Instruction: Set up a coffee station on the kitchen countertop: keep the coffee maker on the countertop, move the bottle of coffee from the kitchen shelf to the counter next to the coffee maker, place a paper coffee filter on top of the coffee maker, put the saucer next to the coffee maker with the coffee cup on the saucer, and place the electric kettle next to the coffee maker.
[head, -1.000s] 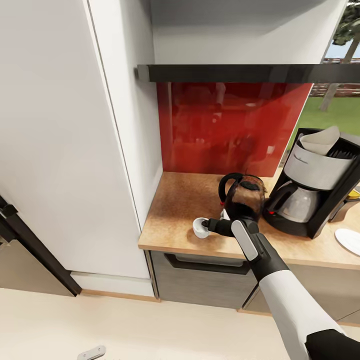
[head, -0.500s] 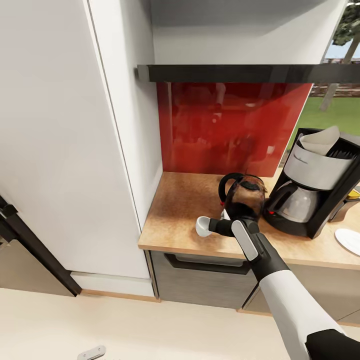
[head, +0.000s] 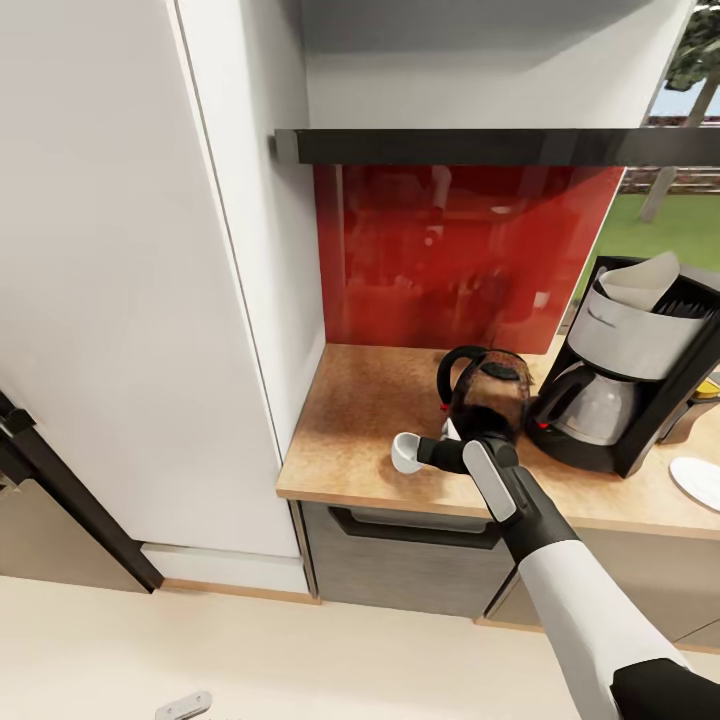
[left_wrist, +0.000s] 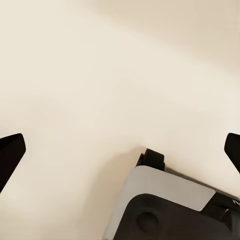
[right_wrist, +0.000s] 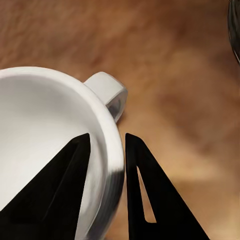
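My right gripper (head: 418, 454) is shut on the rim of the white coffee cup (head: 404, 452), held just above the kitchen countertop (head: 350, 420). In the right wrist view one finger (right_wrist: 65, 190) is inside the coffee cup (right_wrist: 45, 125) and the other is outside. The electric kettle (head: 487, 392) stands just behind my hand. Right of it is the coffee maker (head: 620, 380), with the paper coffee filter (head: 640, 280) on top. The saucer (head: 697, 480) lies at the right edge. The bottle of coffee (head: 700, 405) peeks out behind the coffee maker. My left gripper (left_wrist: 120, 150) is open over the floor.
The dark kitchen shelf (head: 480, 147) runs above a red backsplash (head: 460, 250). A tall white cabinet (head: 130, 280) closes off the countertop's left end. Grey drawer fronts (head: 400, 560) sit under the wooden edge. Part of my base (left_wrist: 165, 205) is seen over beige floor.
The right gripper has lifted the coffee cup slightly off the countertop and moved it a little to the right. The kettle, coffee maker and saucer have not moved.
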